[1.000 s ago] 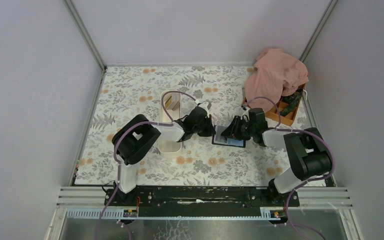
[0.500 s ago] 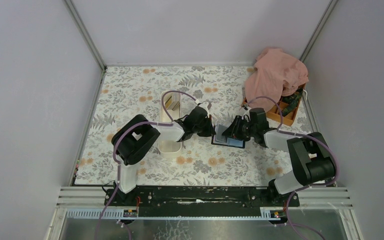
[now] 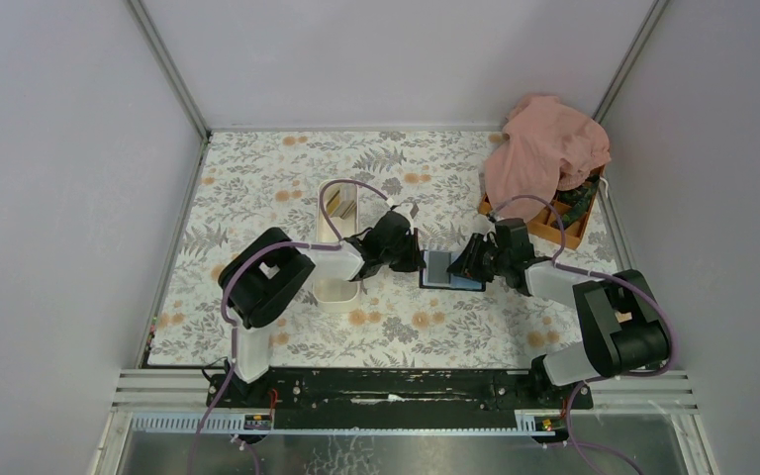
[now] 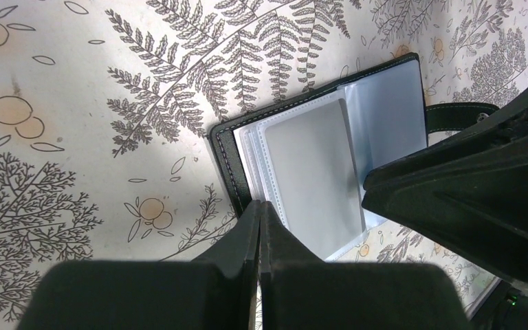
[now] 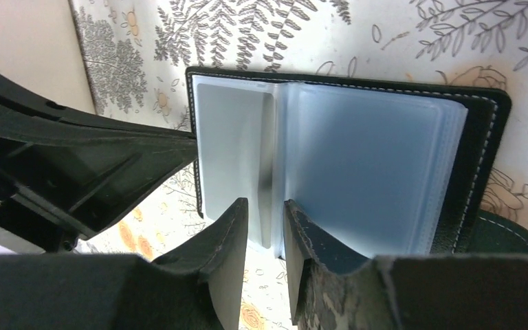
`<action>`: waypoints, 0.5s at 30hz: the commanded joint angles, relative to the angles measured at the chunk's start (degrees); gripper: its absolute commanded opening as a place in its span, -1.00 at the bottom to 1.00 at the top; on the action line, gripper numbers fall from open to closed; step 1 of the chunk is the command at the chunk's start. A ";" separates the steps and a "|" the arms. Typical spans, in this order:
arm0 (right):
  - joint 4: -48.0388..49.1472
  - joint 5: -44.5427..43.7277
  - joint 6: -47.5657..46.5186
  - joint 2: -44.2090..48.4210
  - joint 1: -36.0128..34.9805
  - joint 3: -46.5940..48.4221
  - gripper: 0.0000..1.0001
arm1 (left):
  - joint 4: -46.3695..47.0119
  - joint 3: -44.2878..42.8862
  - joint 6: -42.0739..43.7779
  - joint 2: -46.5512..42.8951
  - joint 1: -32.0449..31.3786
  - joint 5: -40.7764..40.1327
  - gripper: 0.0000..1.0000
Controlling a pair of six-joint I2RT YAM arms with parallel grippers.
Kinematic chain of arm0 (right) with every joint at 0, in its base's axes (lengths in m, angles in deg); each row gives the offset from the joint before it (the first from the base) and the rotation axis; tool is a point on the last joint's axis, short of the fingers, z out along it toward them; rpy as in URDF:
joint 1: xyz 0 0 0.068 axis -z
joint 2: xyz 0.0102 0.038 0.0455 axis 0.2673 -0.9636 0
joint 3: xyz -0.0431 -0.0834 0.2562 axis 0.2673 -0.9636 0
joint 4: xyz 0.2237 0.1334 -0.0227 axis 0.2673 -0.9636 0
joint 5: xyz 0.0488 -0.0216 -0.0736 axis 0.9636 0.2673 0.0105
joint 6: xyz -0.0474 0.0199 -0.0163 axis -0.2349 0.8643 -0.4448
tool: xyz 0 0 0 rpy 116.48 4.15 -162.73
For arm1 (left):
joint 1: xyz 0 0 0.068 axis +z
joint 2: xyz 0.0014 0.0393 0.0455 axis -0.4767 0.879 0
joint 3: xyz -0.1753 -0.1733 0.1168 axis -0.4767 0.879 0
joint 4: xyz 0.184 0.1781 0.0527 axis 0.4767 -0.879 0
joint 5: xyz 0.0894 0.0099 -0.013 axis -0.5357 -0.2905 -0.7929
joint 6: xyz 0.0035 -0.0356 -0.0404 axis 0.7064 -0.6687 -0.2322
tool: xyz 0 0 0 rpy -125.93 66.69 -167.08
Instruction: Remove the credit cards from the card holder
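Observation:
The black card holder (image 3: 452, 270) lies open on the floral table between my two grippers. Its clear plastic sleeves show pale grey-blue in the left wrist view (image 4: 316, 165) and the right wrist view (image 5: 357, 151). I cannot make out any credit card in the sleeves. My left gripper (image 3: 420, 262) is shut, and its tips (image 4: 259, 206) touch the holder's left black edge. My right gripper (image 3: 466, 265) stands narrowly open (image 5: 267, 212) with its jaws on either side of the sleeves' centre fold at the near edge. Nothing is lifted.
A long white tray (image 3: 336, 287) lies just left of the left gripper. An orange compartment box (image 3: 566, 230) sits at the back right, partly under a pink cloth (image 3: 544, 148). Walls close the table on three sides.
My right arm has shifted a little to the right, and its gripper has drawn back slightly, so more of the open holder shows. The left gripper has stayed in place.

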 commanded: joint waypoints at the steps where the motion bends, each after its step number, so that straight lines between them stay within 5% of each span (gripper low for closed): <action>1: -1.11 -2.93 -1.14 2.94 0.01 -0.70 -0.33 | -2.44 0.69 1.47 -1.53 -0.23 -0.23 -1.00; 15: 2.68 -0.13 -0.48 0.41 -0.01 -1.79 -0.36 | -2.95 -1.86 1.07 -2.59 -0.49 1.26 -1.00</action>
